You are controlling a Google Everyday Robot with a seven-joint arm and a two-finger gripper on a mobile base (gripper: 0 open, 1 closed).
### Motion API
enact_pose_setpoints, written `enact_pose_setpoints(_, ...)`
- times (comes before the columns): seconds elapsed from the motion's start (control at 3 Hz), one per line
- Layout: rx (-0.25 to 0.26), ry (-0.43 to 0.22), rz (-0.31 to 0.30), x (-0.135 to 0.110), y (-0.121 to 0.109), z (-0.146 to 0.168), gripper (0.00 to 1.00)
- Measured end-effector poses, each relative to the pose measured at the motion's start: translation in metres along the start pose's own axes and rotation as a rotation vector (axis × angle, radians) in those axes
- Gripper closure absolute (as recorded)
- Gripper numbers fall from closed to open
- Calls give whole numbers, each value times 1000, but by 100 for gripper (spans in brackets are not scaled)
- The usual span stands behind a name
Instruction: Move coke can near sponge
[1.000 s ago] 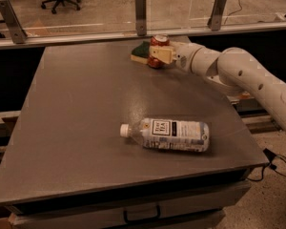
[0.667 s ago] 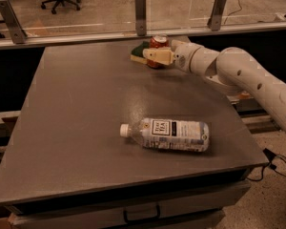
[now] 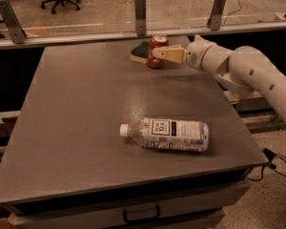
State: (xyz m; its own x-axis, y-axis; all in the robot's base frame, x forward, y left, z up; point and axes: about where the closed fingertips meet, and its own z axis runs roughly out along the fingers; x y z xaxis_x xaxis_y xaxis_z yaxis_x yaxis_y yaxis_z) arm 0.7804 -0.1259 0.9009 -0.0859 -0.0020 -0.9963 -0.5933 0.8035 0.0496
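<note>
a: where is the small red soda can with white writing and a silver top (image 3: 158, 42)?

b: it stands upright at the far edge of the big flat grey table (image 3: 86, 104). it is right beside the little sponge with the dark green top and pale yellow bottom (image 3: 140, 52). the can is on the sponge's right as we look. they seem to touch, or very nearly.

a: and the robot's tan gripper (image 3: 161, 54)?

b: it is at the can, reaching in from the right. a tan part of it crosses the front of the can, about halfway up.

a: is it holding the can tight?

b: no. it is wide open, loose around the can.

a: why the middle of the can?

b: i think that is the best place to hold a can, so it does not tip.

a: what is behind the gripper?

b: the fat white robot arm (image 3: 248, 70), coming in from the right side of the table.

a: anything else?

b: a clear plastic bottle with a white cap and a label (image 3: 174, 134) lies on its side near the front of the table. it is well apart from the can, so it is not in the way.

a: is the job nearly done?

b: i think so, since the can is next to the sponge. what is left, i guess, is to pull away without knocking the can over.
</note>
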Motion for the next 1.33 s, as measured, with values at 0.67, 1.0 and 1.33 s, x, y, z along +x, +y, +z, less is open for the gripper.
enact_pose_setpoints(0.67, 213, -220, -273, -126, -94, -118, 0)
enact_pose_setpoints(1.0, 378, -358, -433, -198, -130, -197, 0)
enact_pose_setpoints(1.33, 386, -431, -502, -235, -112, -203, 0)
